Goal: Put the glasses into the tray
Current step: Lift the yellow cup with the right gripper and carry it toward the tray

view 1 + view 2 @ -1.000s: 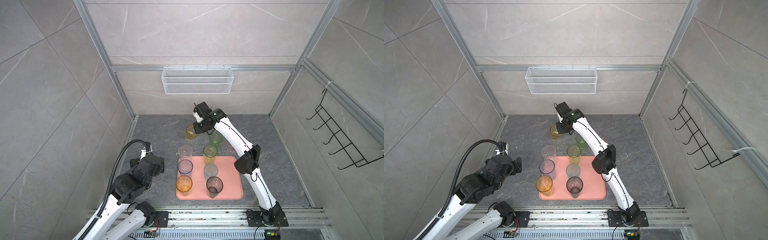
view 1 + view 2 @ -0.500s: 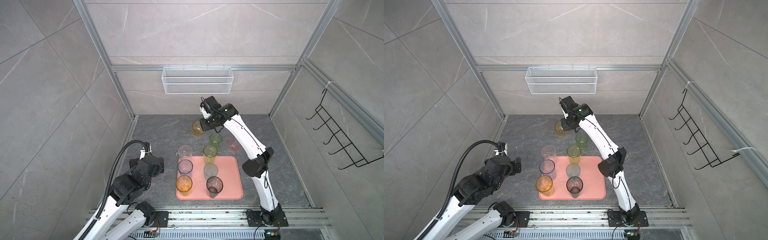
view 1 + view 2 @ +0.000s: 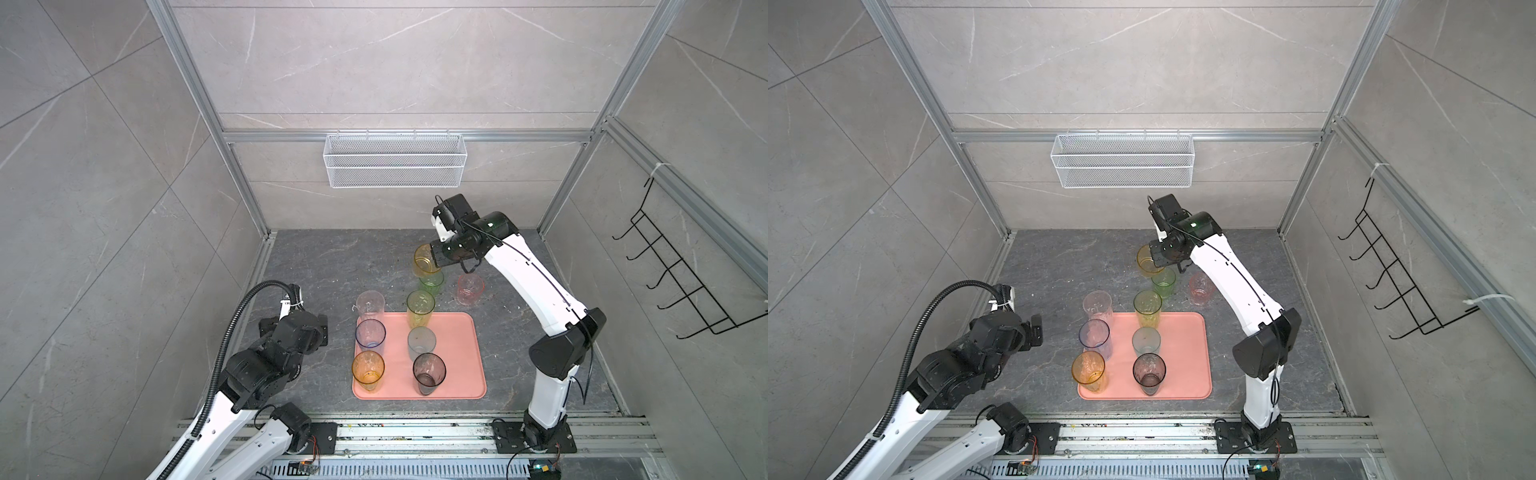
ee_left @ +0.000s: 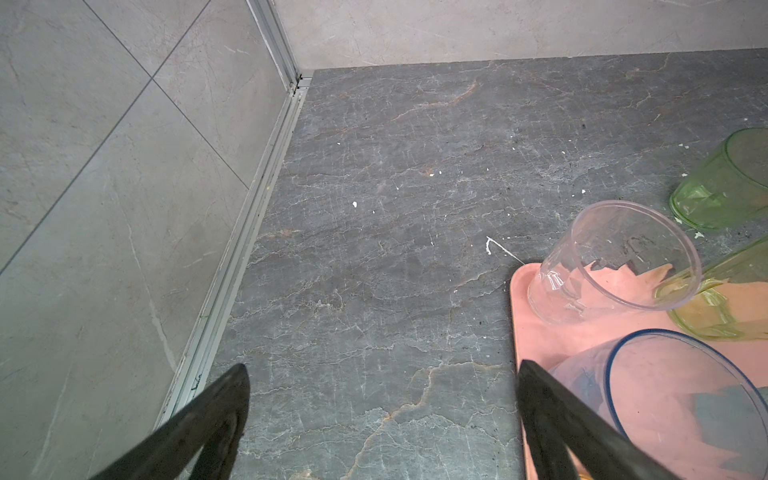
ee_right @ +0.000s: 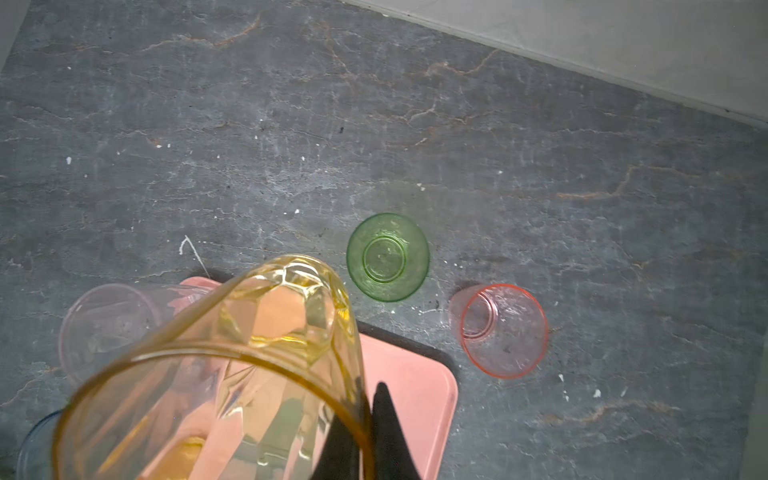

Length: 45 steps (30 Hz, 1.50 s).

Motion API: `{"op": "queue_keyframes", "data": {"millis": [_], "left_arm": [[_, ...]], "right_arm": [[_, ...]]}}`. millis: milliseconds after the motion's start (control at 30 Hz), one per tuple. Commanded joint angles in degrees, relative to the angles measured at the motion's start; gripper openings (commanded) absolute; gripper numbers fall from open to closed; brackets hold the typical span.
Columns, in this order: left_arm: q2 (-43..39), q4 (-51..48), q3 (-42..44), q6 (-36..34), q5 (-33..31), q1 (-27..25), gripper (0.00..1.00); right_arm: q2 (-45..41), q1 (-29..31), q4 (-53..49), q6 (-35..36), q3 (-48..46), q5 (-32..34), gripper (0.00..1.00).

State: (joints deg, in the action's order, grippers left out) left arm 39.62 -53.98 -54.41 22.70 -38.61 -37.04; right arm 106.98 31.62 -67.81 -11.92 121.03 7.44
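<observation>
Jaws on the left gripper point(image 4: 382, 368) are spread wide with nothing between them, just hanging over the grey stone table point(image 4: 374, 249) beside the left edge of the flat salmon-pink plastic tray point(image 3: 461, 374). Six see-through tumblers point(image 3: 370, 332) stand on that tray in two columns, so its right side is bare. Further right, the right gripper point(image 5: 363, 428) has its jaws pinched on the rim wall of a tall faceted amber-yellow tumbler point(image 3: 424, 261), held tilted, up off the table behind the tray. Near it a short green tumbler point(image 3: 431, 284) and a short pink tumbler point(image 3: 470, 289) sit on the table, not in the tray yet. So I'd say we're mid-carry on glass seven. Next move, imo: swing it over the bare right side, get it upright, lower till the base sits flat, then let go, without clipping the tall yellow-green tumbler point(image 3: 420, 307) at the tray's back edge.
</observation>
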Motion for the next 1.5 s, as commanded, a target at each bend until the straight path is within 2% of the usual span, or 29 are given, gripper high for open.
{"op": "queue_keyframes", "data": {"millis": [0,367,700,900,1467], "left_arm": [[-0.11,1.09,0.28,-0.09,0.11,-0.05,1.00],[0.38,1.11,0.31,-0.18,0.03,-0.06,1.00],[0.29,1.09,0.28,-0.11,-0.06,-0.06,1.00],[0.46,1.07,0.30,-0.12,0.03,-0.05,1.00],[0.29,1.07,0.39,0.15,0.64,-0.05,1.00]], "right_arm": [[-4.97,-1.82,3.09,0.50,-4.56,0.99,0.00],[-15.05,-6.23,6.96,-0.28,-21.50,0.30,0.00],[-20.21,-6.74,10.16,-1.48,-33.29,0.12,0.00],[-24.15,-6.81,15.56,-4.05,-42.85,0.36,0.00],[-23.60,-6.83,26.58,-8.28,-56.95,-0.59,0.00]]}}
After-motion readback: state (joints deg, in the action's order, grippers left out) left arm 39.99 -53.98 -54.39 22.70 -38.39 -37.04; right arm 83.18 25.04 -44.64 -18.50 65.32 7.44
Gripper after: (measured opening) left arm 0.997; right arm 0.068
